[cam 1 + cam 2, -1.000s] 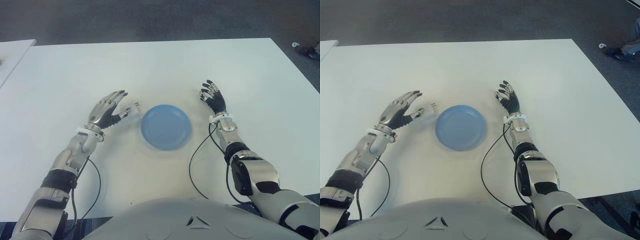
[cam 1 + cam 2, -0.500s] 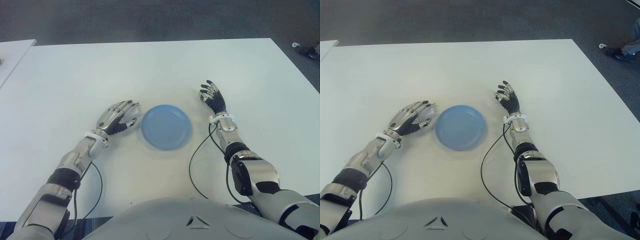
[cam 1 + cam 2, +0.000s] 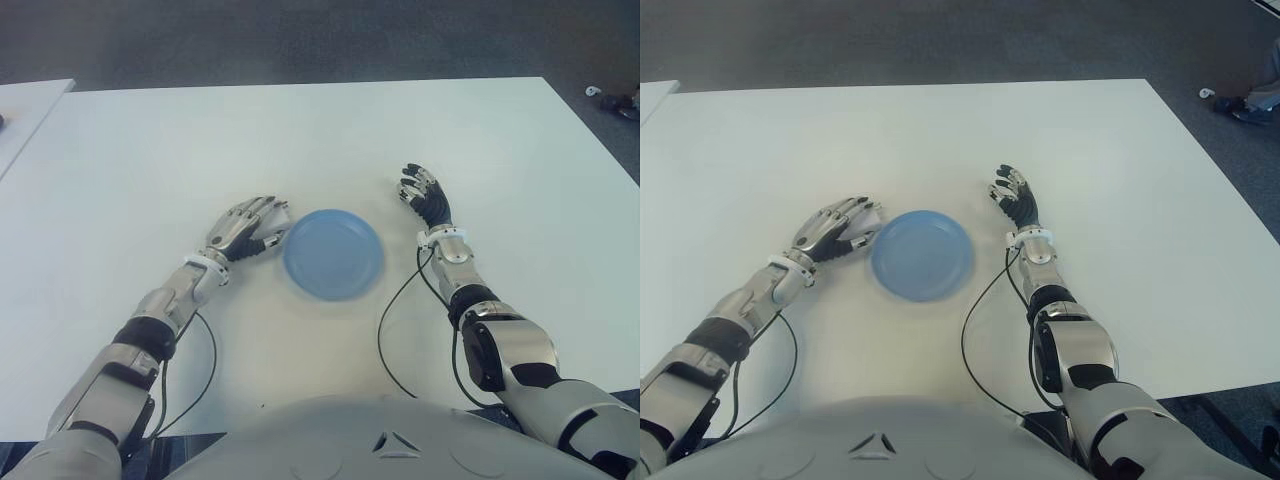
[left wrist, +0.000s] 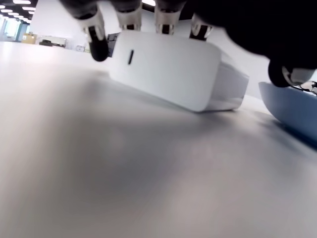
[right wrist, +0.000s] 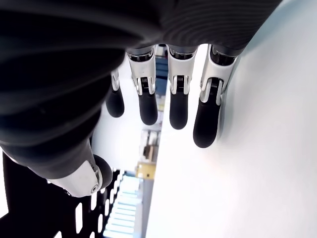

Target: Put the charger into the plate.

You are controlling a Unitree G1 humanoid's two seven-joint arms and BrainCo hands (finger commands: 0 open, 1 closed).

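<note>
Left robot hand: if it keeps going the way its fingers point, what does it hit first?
The left robot hand is already over the white charger, fingertips on its top. Straight on, toward the robot's right, the blue plate comes next; its rim sits just beyond the charger. Contact looks likely, though depth is uncertain.

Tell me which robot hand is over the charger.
The left robot hand, just left of the blue plate: its fingers arch over the white charger. The right robot hand shows right of the plate, open and holding nothing.
</note>
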